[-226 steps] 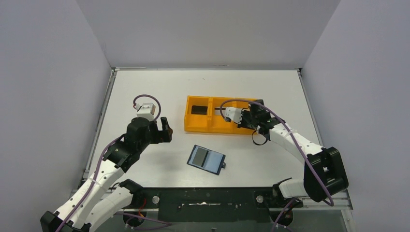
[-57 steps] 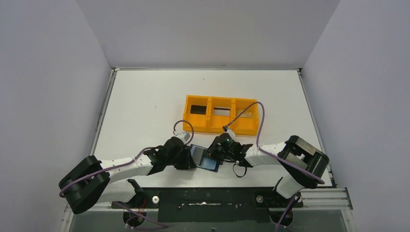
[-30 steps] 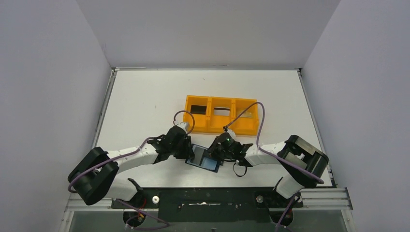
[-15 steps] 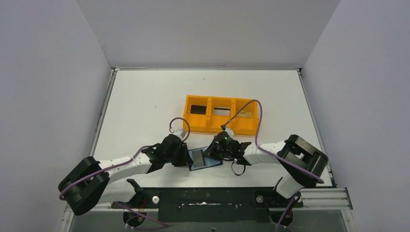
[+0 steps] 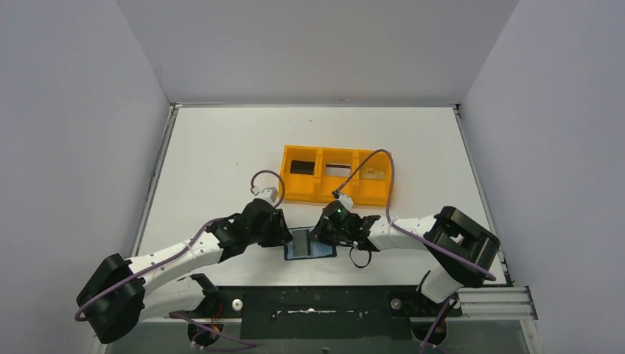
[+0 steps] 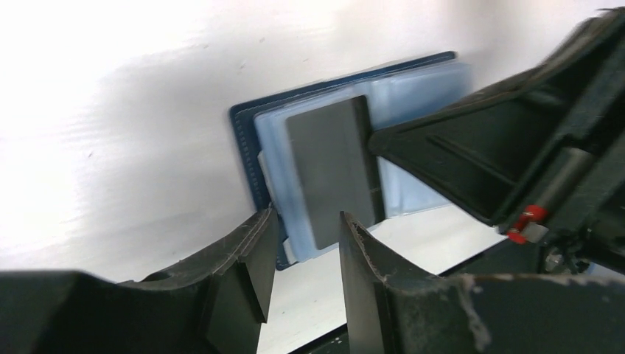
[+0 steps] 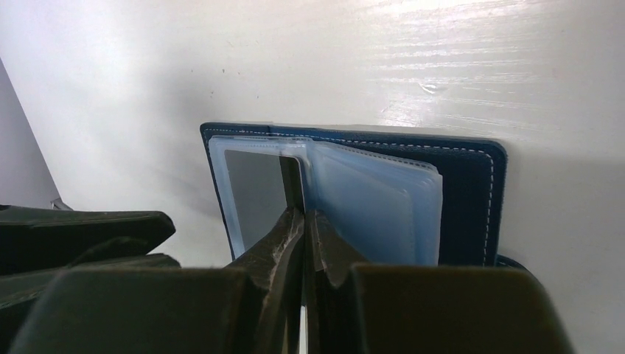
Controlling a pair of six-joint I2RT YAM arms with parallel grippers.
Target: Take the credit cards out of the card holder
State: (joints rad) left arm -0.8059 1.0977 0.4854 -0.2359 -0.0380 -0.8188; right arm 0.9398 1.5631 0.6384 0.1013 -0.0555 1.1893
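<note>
The card holder [image 5: 318, 249] lies open near the table's front edge, navy outside [image 7: 464, 184] with pale blue sleeves [image 6: 420, 96]. A grey credit card [image 6: 328, 169] lies in its left half [image 7: 254, 192]. My left gripper [image 6: 306, 214] is open at the holder's left side [image 5: 284, 236]. The card's near end shows in the gap, and neither finger is clamped on it. My right gripper [image 7: 304, 214] is shut, its tips pressed on the centre fold beside the card's inner edge [image 5: 319, 234]. Its fingers [image 6: 413, 140] show in the left wrist view.
Behind the holder stands an orange three-compartment tray [image 5: 335, 196]. It holds a dark card [image 5: 300, 167] on the left, another [image 5: 337, 169] in the middle and a pale one [image 5: 374, 174] on the right. The black front rail [image 5: 317, 302] is close by.
The card holder has turned from a slant to lie square with the front edge. My left gripper moved in to the holder and partly closed. The right gripper stayed shut on the fold.
</note>
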